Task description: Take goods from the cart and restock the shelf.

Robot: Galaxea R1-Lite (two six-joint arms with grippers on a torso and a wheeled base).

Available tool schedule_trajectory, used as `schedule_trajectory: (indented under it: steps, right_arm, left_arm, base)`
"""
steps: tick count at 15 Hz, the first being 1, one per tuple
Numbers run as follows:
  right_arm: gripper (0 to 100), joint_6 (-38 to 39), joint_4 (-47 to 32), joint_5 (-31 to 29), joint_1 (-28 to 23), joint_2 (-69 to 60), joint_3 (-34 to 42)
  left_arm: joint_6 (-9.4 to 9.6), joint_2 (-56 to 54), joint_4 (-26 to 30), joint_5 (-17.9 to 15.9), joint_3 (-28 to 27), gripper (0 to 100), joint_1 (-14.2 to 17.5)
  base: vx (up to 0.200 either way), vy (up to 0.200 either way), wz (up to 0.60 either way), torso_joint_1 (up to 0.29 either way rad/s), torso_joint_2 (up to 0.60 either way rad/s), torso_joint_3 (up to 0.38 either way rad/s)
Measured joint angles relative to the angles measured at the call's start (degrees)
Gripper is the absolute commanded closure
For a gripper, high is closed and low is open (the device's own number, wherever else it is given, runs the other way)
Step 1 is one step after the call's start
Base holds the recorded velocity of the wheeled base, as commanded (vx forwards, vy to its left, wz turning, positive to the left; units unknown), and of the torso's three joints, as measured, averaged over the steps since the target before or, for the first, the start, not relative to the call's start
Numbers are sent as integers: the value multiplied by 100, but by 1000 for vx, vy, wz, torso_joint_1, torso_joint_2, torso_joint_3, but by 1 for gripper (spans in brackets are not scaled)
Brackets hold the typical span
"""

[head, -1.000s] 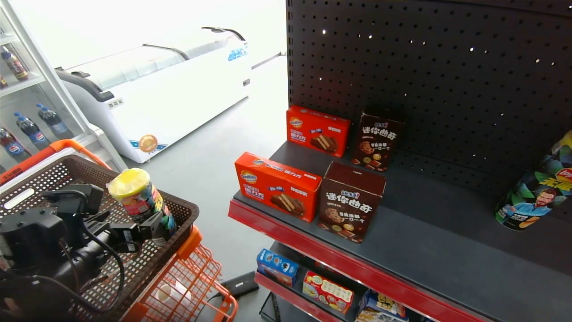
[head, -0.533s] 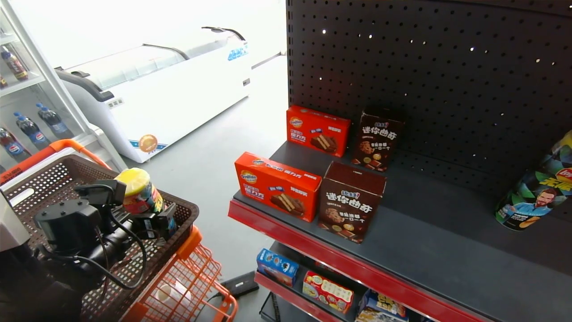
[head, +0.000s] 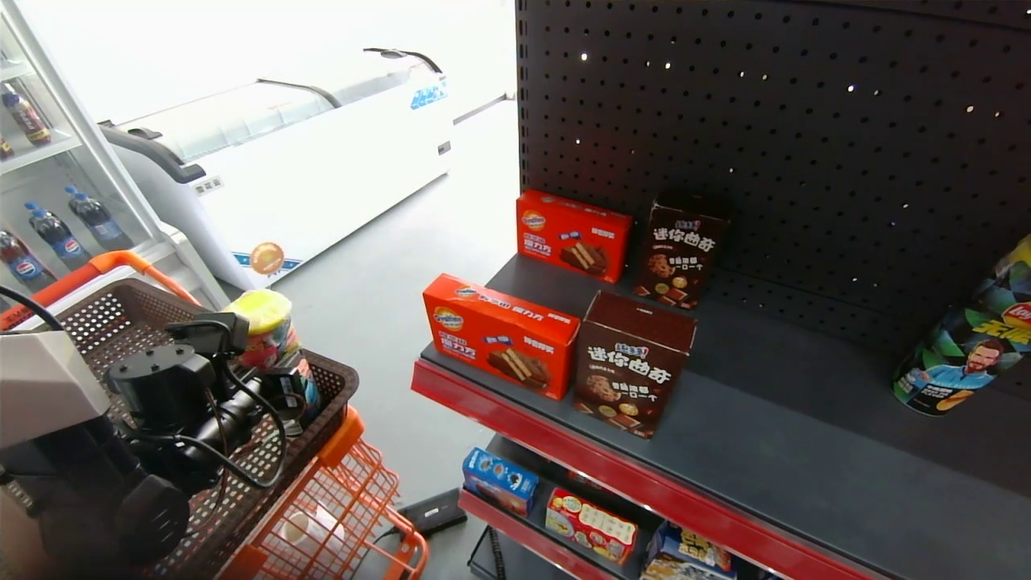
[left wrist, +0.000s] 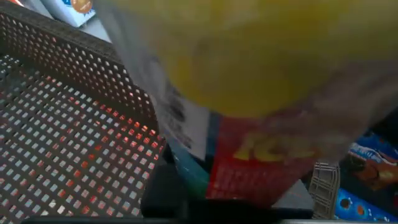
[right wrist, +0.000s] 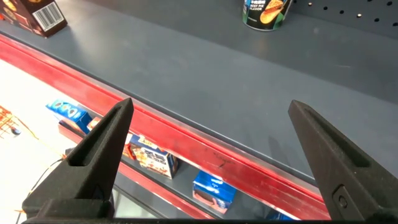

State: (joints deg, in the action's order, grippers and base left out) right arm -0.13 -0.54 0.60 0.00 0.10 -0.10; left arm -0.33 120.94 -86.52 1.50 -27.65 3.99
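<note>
Head view: the left gripper (head: 283, 385) holds a yellow-lidded chip canister (head: 270, 334), its jaws clamped on the lower body. The canister stands roughly upright at the corner of the brown cart basket (head: 326, 369) nearest the shelf (head: 805, 435). In the left wrist view the canister (left wrist: 249, 124) sits close to the lens, with the basket mesh (left wrist: 68, 149) behind it.

On the shelf, 2 red boxes (head: 499, 334) (head: 573, 235) stand beside 2 brown boxes (head: 632, 362) (head: 681, 250), and a dark chip can (head: 966, 338) stands well apart, near the pegboard.

Right wrist view: the right gripper (right wrist: 211, 109) hangs over the shelf's red front edge (right wrist: 186, 130), jaws spread wide and holding nothing.
</note>
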Motion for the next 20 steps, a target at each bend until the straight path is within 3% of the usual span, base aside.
schedule_trajectory:
  steps: [5,7,11,14,16,18,20]
  right_arm:
    - [0,-2,0,0,0,0,0]
    - [0,-2,0,0,0,0,0]
    - [0,-2,0,0,0,0,0]
    - [0,-2,2,0,-2,0,0]
    - [0,-2,2,0,0,0,0]
    - [0,-2,0,-2,0,0,0]
    - [0,-2,0,0,-5,0,0]
  left_arm:
    - [315,-330,165,85,-302,100,-143]
    - [347,-772,684,90,-453,100,-308]
    - [333,-1841,2360,-88,-973,100,-519]
    - [475,-2553,2576,-379,-1146,100,-635]
    - [514,-2911,3128,-484,-1235,100,-828]
    - [506,-3112,3231,-557,-1330,100,-983]
    - [443,-3473,3649,-812,-1325,100,-1457]
  base:
    - [0,0,0,0,0,0]
    - [0,0,0,0,0,0]
    - [0,0,0,0,0,0]
    - [0,0,0,0,0,0]
    - [0,0,0,0,0,0]
    - [0,0,0,0,0,0]
    - [0,0,0,0,0,0]
